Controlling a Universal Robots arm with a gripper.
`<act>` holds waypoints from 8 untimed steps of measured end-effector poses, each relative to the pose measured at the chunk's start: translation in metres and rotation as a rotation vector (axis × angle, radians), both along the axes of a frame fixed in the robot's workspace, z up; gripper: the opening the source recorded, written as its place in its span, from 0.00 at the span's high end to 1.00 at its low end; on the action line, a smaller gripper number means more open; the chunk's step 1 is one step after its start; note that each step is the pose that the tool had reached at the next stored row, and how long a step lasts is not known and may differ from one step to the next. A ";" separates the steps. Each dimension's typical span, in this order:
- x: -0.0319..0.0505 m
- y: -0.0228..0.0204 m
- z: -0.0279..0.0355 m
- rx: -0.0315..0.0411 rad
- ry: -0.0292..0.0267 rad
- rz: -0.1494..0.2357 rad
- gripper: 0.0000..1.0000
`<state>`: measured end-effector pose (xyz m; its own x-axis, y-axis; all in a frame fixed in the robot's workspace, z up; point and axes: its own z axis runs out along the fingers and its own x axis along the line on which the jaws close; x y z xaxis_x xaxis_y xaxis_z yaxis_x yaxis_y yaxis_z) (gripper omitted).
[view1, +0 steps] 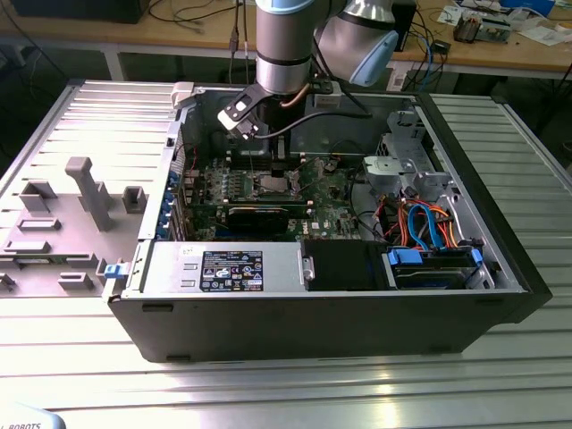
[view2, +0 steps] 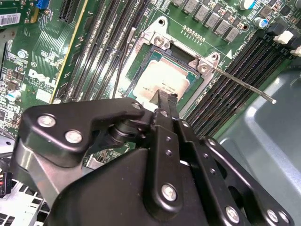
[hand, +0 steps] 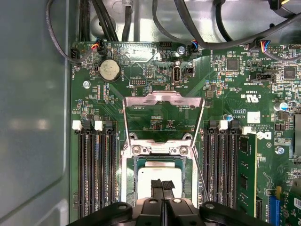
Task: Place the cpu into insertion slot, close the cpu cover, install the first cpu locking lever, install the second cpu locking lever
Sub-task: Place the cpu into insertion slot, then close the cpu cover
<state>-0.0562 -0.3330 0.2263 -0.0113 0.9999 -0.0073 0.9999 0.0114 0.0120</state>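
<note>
Reaching arm: the arm point(view1: 284, 45) comes down into the open computer case point(view1: 313, 322), above the green circuit board point(hand: 225, 94).
Gripper: the gripper point(hand: 162, 184) has its two black fingertips nearly closed with nothing between them, and it holds nothing. The tips sit over the middle of the chip, and whether they touch it cannot be told.
Cpu: the cpu point(hand: 146, 176) lies flat inside the insertion slot point(hand: 128, 183), silver top up, and shows in both wrist views.
Cpu cover: the cpu cover point(hand: 162, 100) is swung up on its hinge and stands open beyond the socket, with the board showing through its window.
Levers: in the second wrist view one thin lever point(view2: 240, 84) slants out from the socket corner over the memory slots point(hand: 96, 174). Another lever point(view2: 123, 66) rises on the opposite side. Neither is latched down.
</note>
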 end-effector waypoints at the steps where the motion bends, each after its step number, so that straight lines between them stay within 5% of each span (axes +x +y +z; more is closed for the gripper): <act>1: 0.0000 0.0000 0.0000 0.0000 0.0000 0.000 0.89; 8: 0.0000 0.0002 0.0000 0.0000 0.0000 0.000 0.89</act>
<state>-0.0562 -0.3328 0.2263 -0.0113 0.9999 -0.0073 0.9999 0.0114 0.0120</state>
